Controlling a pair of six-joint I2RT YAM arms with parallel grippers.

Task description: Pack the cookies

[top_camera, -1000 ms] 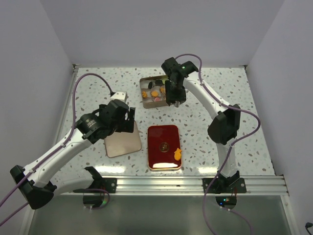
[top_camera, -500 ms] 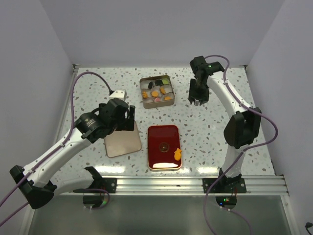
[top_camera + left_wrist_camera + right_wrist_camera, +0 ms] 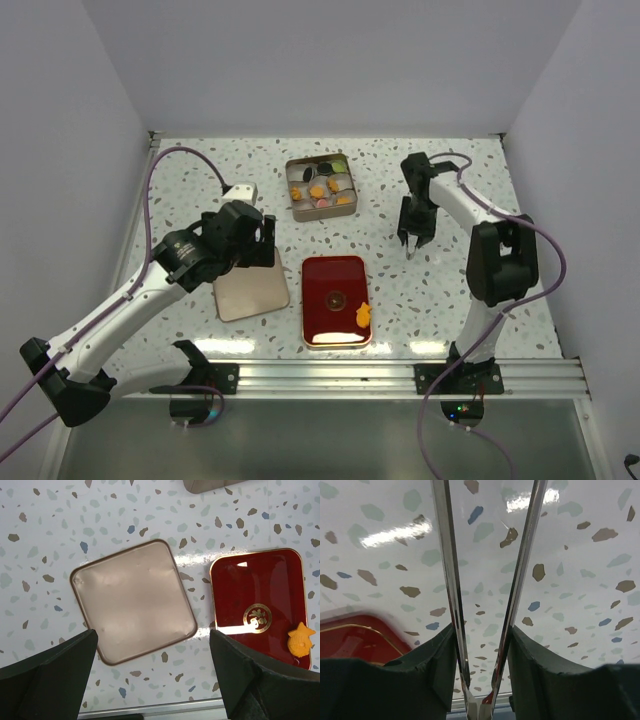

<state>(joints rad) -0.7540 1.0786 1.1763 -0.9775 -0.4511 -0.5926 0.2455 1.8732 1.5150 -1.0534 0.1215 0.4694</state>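
While the left pincer (image 3: pixel 152 642) hangs over the lid (image 3: pixel 134 600), its fingers (image 3: pixel 50 675) stand wide apart and hold nothing. The lid, a flat beige square with rounded corners, lies on the speckled tabletop (image 3: pixel 190 190) at the near left, just beside the red tray (image 3: pixel 330 275) but not touching it. Farther back, toward the middle, sits an open tin (image 3: pixel 290 200) with most of the cookies (image 3: pixel 320 188) inside: orange, black, pink and green discs, packed close. One more, the irregular orange cookie (image 3: pixel 300 640), lies on the tray at its near right corner. To the right of tin and tray, the right pincer (image 3: pixel 413 232) points down at bare tabletop, apart from both. Its fingers (image 3: pixel 535 675) are closed on the tongs (image 3: pixel 448 580), whose two metal blades run out between them and draw together toward the tips. Whether those tips touch the tabletop cannot be told.
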